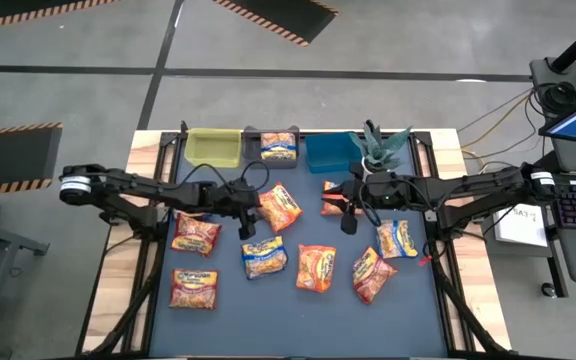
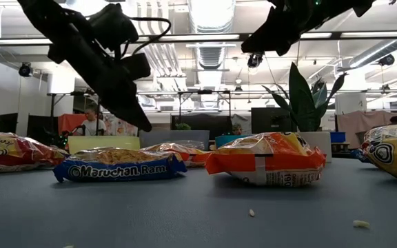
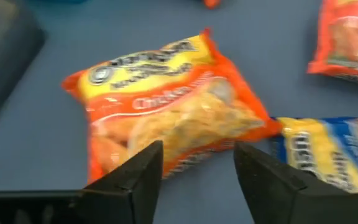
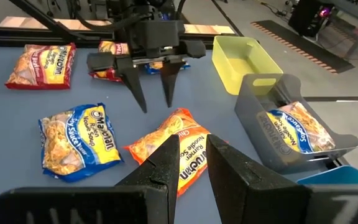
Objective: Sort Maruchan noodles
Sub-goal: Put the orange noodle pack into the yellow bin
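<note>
I take the grey bin (image 1: pixel 279 146) at the back of the blue mat (image 1: pixel 298 310) as my landmark; a yellow-and-blue packet (image 1: pixel 279 148) already lies inside it. A yellow-green bin (image 1: pixel 214 148) stands just to its left and a blue bin (image 1: pixel 330 152) just to its right, with a potted plant (image 1: pixel 380 147) beyond that.

Far to the left and in front of the grey bin I see two red packets, one (image 1: pixel 196 234) nearer the bin and one (image 1: pixel 194 288) nearer the front edge of the mat. My left gripper (image 1: pixel 247 222) hangs in front of the grey bin and slightly left of it, fingers parted and holding nothing. In its wrist view an orange packet (image 3: pixel 169 106) lies flat on the mat beyond the two fingertips, not touched by them.

That orange packet (image 1: pixel 280 207) sits directly in front of the grey bin. Farther forward lies a yellow-and-blue packet (image 1: pixel 264 256), then another orange packet (image 1: pixel 316 268).

Right of the grey bin and forward, my right gripper (image 1: pixel 348 212) hovers over the mat with its fingers nearly together, a narrow gap between them, gripping nothing. An orange packet (image 1: pixel 330 198) lies partly under that arm. Farther right are a red-and-yellow packet (image 1: pixel 372 274) and a yellow-and-blue one (image 1: pixel 396 239).
</note>
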You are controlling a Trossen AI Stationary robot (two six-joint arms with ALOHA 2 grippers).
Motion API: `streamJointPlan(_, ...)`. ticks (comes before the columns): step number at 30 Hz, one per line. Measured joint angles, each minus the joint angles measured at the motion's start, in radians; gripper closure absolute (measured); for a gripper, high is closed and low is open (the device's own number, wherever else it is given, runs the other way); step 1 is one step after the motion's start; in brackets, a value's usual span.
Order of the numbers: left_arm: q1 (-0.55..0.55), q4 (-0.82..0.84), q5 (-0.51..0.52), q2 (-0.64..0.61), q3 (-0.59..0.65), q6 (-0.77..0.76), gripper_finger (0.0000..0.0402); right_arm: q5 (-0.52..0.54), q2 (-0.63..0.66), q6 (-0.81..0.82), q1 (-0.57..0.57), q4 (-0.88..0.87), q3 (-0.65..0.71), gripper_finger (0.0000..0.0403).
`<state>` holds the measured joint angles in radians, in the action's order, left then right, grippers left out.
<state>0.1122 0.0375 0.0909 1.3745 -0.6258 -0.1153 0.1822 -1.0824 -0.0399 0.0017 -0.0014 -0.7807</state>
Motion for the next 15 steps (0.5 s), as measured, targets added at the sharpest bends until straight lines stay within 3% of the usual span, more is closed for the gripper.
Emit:
streamJointPlan(5, 0.001, 0.001, 0.155, 0.014, 0.000, 0.034, 0.0165, 0.000, 0.000, 0.005, 0.000, 0.000, 0.000, 0.0335)
streamJointPlan(9, 0.004, 0.004, 0.154, 0.034, 0.000, 0.121, 0.0138, 0.000, 0.000, 0.022, 0.000, 0.000, 0.000, 0.0335)
streamJointPlan(15, 0.024, 0.003, 0.152, 0.092, 0.000, 0.200, 0.0141, -0.003, 0.000, 0.032, 0.000, -0.002, 0.003, 0.0335)
